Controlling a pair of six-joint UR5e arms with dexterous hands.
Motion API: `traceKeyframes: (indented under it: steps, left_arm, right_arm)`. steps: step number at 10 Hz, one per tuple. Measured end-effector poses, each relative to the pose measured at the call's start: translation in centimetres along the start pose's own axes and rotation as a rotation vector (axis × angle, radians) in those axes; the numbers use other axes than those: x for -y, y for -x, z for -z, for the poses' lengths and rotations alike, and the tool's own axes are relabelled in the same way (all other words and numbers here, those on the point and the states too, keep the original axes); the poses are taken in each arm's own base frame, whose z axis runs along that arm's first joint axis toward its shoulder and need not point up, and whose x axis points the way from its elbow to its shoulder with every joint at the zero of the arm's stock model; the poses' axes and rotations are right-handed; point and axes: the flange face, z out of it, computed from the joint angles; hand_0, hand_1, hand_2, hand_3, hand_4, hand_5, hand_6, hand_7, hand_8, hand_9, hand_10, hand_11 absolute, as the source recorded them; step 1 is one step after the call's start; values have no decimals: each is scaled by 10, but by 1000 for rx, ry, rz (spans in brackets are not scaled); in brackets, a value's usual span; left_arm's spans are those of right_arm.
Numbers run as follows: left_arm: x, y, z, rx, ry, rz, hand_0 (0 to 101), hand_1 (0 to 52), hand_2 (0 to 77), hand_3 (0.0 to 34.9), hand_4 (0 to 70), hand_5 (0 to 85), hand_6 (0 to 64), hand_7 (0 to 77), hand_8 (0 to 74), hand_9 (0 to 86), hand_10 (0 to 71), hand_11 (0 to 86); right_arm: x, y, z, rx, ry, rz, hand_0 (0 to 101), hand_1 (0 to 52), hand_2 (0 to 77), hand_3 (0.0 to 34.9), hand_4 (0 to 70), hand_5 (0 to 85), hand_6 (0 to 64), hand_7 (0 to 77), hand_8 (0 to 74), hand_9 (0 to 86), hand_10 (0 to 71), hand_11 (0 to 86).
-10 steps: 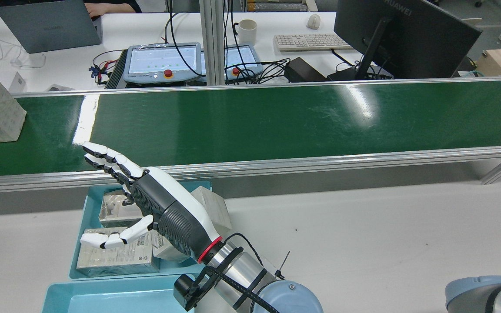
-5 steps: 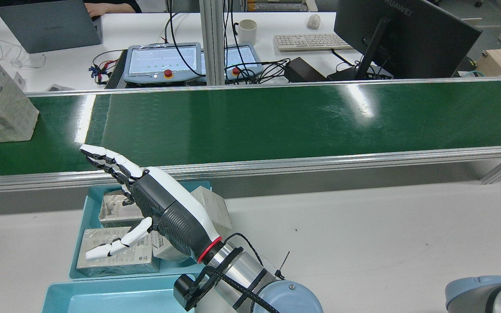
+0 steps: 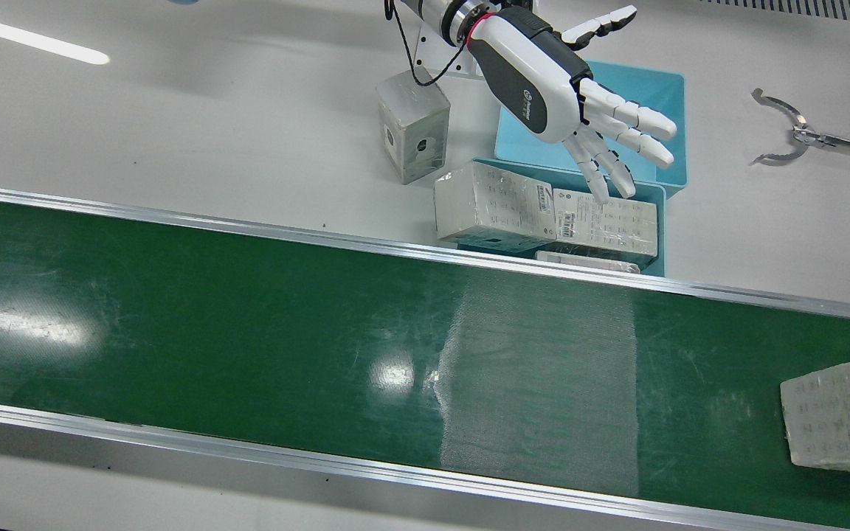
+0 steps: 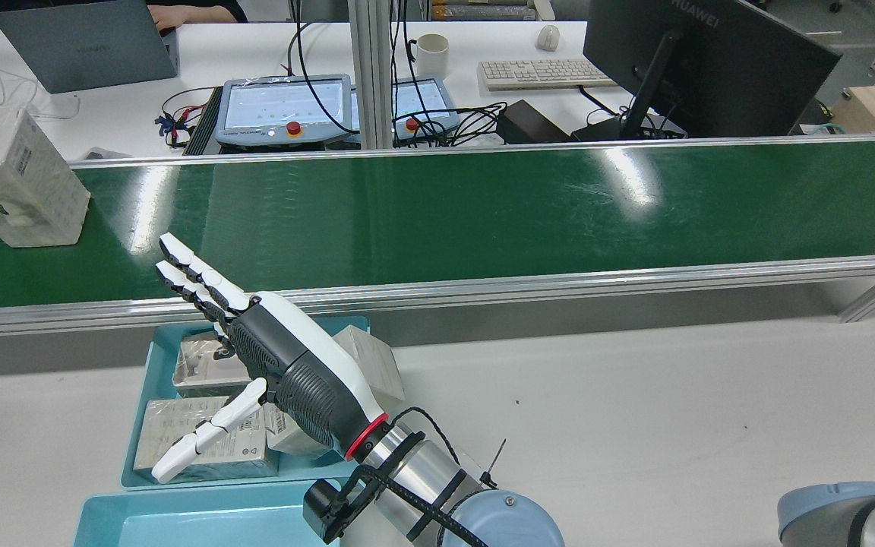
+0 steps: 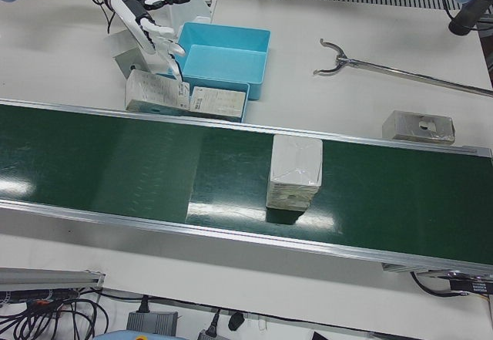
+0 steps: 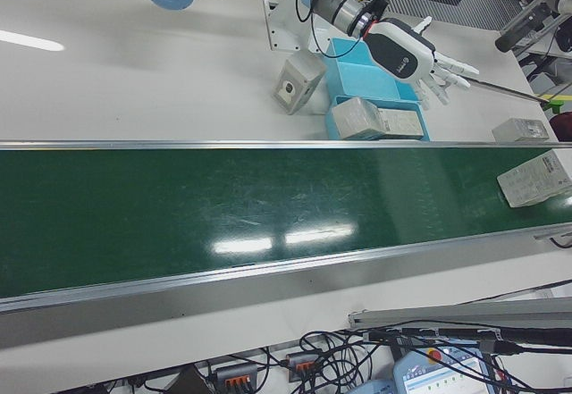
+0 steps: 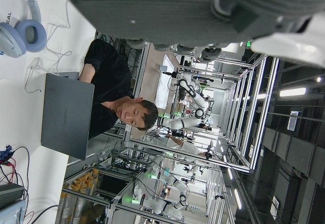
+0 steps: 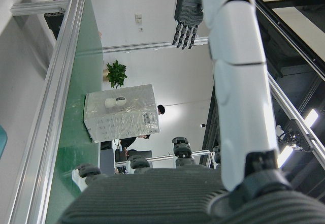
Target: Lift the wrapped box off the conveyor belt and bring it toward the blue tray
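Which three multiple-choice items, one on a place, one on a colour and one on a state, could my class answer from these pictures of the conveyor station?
1. Where is the wrapped box?
A. On the conveyor belt
B. In a blue tray
C. In the left hand

2. What colour is the belt's surface?
A. Black
B. Green
C. Blue

3. How is the left hand?
A. Shut on the wrapped box
B. Shut on nothing
C. Open, holding nothing

Key: 1 A, the wrapped box stands on the conveyor belt, apart from the hand. 2 B, the belt is dark green in every view. 3 C, the left hand has its fingers spread and nothing between them.
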Motion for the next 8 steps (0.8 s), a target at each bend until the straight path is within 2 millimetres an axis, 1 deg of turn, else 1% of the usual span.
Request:
traceKeyframes:
  steps: [1,2,4,5,6,8]
  left_arm:
    - [0,0,0,0,0,0,0,0,11,0,0,11,0,5,0,0,5,0]
    - [0,0,0,0,0,0,0,0,11,0,0,11,0,5,0,0,5,0]
    - [0,0,0,0,0,0,0,0,5,0,0,11,0,0,0,0,0,0]
    - [0,0,0,0,0,0,0,0,11,0,0,11,0,0,0,0,0,0]
    - [0,0,0,0,0,0,0,0,11,0,0,11,0,0,0,0,0,0]
    - [0,0,0,0,0,0,0,0,11,0,0,11,0,0,0,0,0,0]
  right_arm:
    - [0,0,0,0,0,0,519,175,55,299,0,27,0,5,0,16,0,16]
    - [0,0,0,0,0,0,519,175,55,299,0,27,0,5,0,16,0,16]
    - [0,0,0,0,0,0,507,175,98,299,0,27,0,16,0,16,0,16]
    - [0,0,0,0,0,0,507,175,98,299,0,27,0,16,0,16,0,16]
    - [0,0,0,0,0,0,499,175,98,299,0,55,0,27,0,16,0,16]
    - [0,0,0,0,0,0,499,175,131,299,5,82,0,27,0,16,0,16]
